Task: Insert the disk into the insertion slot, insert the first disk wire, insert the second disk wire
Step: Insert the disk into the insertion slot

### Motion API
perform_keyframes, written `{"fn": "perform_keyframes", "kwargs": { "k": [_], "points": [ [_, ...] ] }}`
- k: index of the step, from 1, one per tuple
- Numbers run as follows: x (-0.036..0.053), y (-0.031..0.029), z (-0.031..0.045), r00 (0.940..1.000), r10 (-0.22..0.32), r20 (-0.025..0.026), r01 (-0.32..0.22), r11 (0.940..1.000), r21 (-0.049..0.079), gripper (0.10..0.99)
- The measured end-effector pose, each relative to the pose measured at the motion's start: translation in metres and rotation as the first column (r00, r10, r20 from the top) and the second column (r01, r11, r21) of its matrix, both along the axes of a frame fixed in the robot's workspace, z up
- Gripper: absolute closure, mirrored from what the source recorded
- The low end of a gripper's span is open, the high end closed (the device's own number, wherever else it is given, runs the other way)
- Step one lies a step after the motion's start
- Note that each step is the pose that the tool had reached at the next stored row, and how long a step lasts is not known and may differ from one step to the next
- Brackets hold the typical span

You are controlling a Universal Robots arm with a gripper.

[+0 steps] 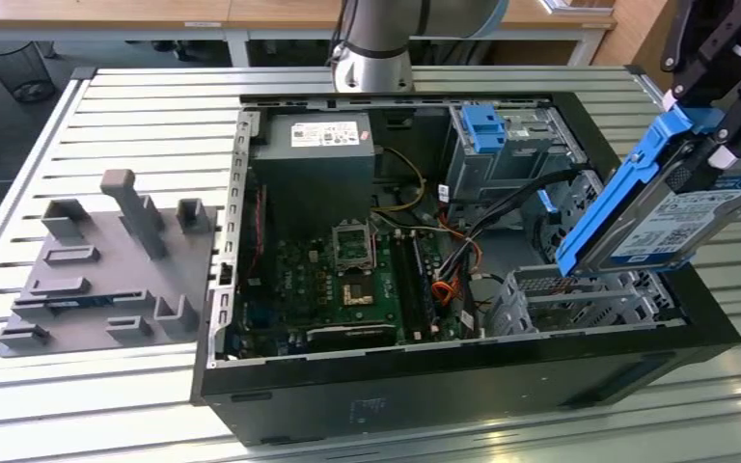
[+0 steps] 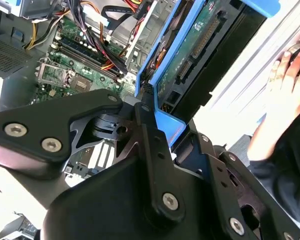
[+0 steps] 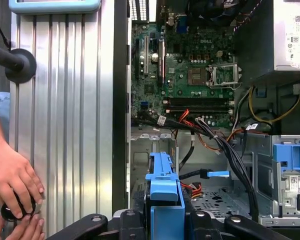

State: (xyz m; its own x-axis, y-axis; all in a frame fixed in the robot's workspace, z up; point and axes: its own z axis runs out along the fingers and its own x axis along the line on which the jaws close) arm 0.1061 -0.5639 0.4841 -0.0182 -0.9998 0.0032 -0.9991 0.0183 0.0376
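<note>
My gripper (image 1: pixel 716 121) is shut on the disk (image 1: pixel 679 217), a silver drive with a white-and-blue label in a bright blue carrier (image 1: pixel 617 188). The disk hangs steeply tilted above the right side of the open computer case, its lower end just over the insertion slot (image 1: pixel 563 297), a low silver perforated cage. In the second wrist view the disk's green underside (image 2: pixel 195 47) rises from the black fingers (image 2: pixel 149 125). The first wrist view has the carrier's edge (image 3: pixel 164 187) over the silver bay (image 3: pixel 140 160). A black wire with a blue plug (image 3: pixel 217 174) lies loose beside the cage.
A taller grey cage with a blue clip (image 1: pixel 484 130) stands behind the slot. Orange and black cables (image 1: pixel 454 256) cross the motherboard (image 1: pixel 332 280). A grey fixture block (image 1: pixel 100 270) sits on the slatted table at the exterior view's left. A person's hand (image 3: pixel 15 185) rests on the table beside the case.
</note>
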Motion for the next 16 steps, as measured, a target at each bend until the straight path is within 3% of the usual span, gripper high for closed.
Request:
{"fn": "perform_keyframes", "kwargs": {
  "k": [16],
  "points": [
    [-0.0027, 0.0005, -0.0091, 1.0, 0.0, 0.0049, 0.0, 1.0, 0.0, 0.722]
  ]
}}
